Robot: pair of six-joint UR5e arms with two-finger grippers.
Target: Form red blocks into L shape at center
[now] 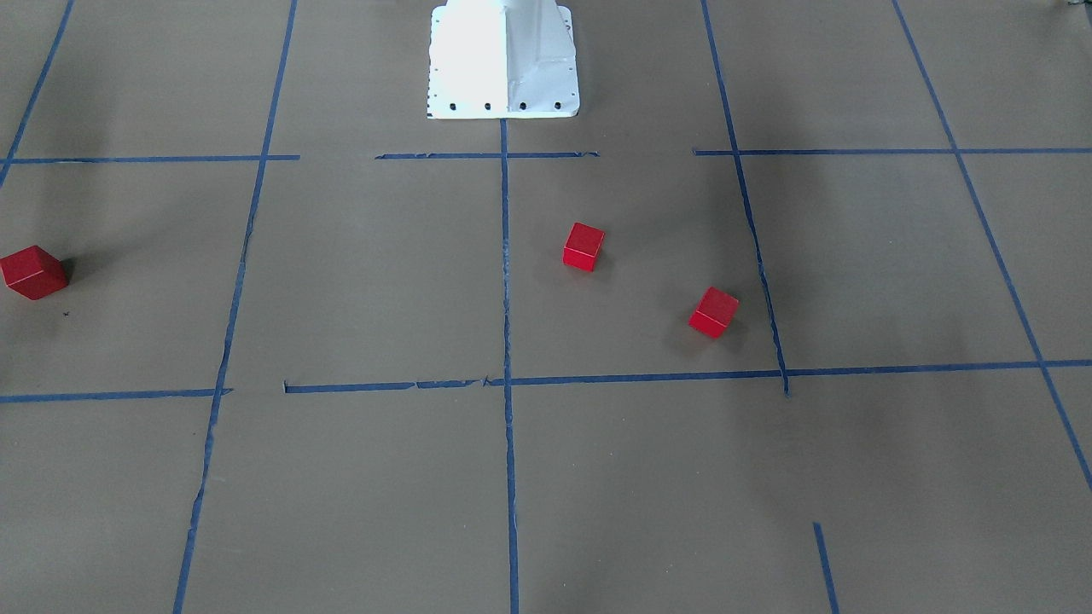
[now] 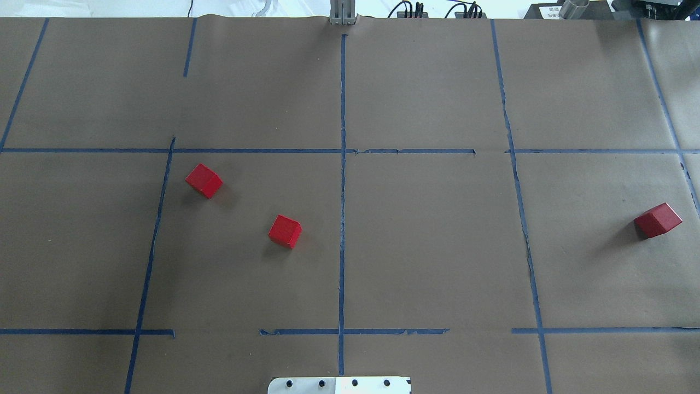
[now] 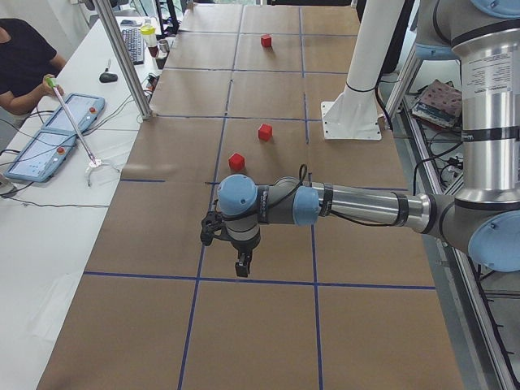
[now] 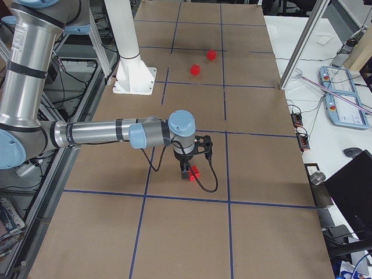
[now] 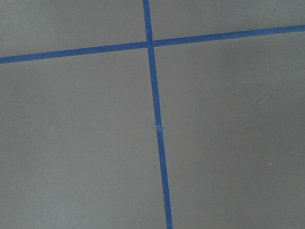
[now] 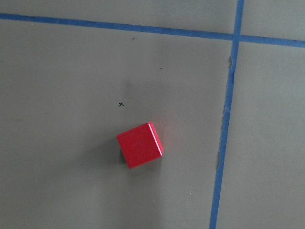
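Three red blocks lie apart on the brown paper. In the overhead view two sit left of the middle blue tape line [image 2: 342, 219]: one near it [image 2: 285, 231], one further left [image 2: 204, 180]. The third [image 2: 658, 220] lies far right. My right gripper [image 4: 186, 171] hangs just over that third block [image 4: 195, 172], which is centred in the right wrist view [image 6: 140, 145]. My left gripper [image 3: 242, 264] hovers above a tape line, nearer the table's left end than the two blocks [image 3: 236, 162] [image 3: 265, 132]. I cannot tell whether either gripper is open or shut.
The white robot base [image 1: 503, 60] stands at the table's robot-side edge on the middle line. A metal post [image 3: 122, 57] rises at the far edge. An operator [image 3: 24, 57] with control tablets [image 3: 57, 134] sits at a side table.
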